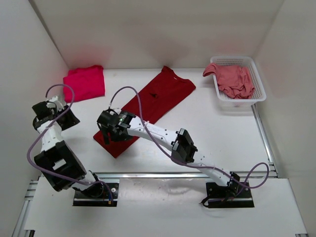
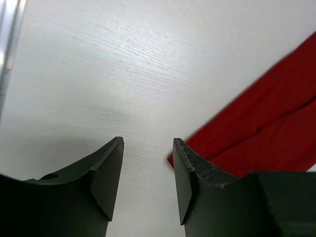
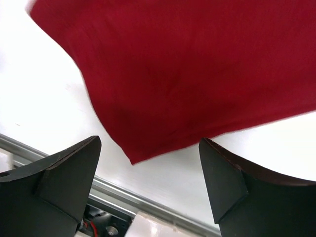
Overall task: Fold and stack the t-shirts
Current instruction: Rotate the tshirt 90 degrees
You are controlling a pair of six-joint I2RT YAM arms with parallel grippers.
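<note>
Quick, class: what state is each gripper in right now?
Left gripper: open, empty, over the white table.
Right gripper: open, empty, jaws apart above a corner of the dark crimson cloth t-shirt.

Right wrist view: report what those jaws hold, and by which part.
Nothing is held. The right gripper is open, jaws spread above a corner of the dark crimson t-shirt, which lies flat on the table.
</note>
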